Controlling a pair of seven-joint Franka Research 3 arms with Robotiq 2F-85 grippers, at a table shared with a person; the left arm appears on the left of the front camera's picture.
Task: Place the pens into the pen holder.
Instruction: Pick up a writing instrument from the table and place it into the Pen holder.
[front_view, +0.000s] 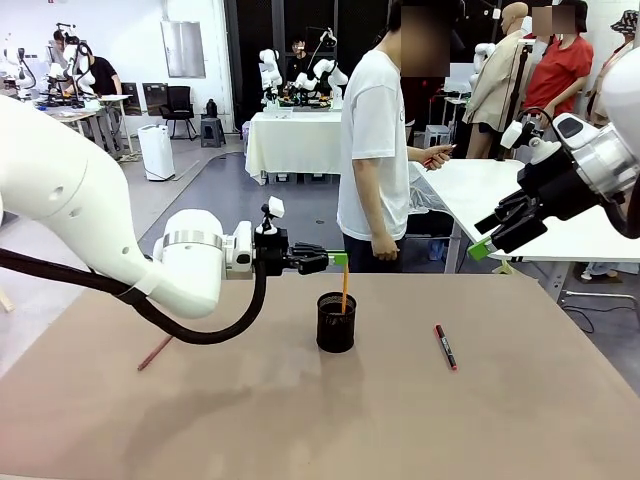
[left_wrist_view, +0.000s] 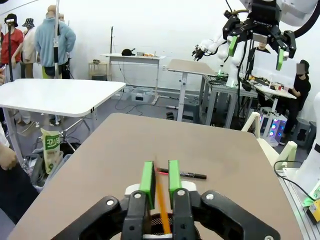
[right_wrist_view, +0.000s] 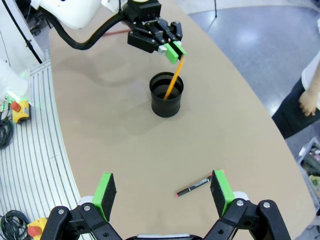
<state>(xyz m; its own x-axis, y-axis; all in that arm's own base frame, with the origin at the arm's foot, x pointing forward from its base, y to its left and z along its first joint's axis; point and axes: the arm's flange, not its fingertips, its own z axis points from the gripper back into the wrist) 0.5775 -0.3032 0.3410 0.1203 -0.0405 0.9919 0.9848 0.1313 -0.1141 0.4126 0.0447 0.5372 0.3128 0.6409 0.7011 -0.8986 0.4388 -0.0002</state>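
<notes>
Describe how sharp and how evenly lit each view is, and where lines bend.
Front view: soft even light, no hard shadow around the pen holder; left wrist view: the black marker looks sharp; right wrist view: the edge of the table bows strongly.

One yellow-orange pencil (front_view: 344, 290), one reddish-brown pencil (front_view: 155, 352), one black marker (front_view: 445, 346), one pen holder (front_view: 336, 325), one left pincer (front_view: 335, 260), one right pincer (front_view: 485, 245), one worktop (front_view: 300, 420)

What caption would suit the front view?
Left gripper at an orange pencil standing in the cup; marker lies beside.
</notes>
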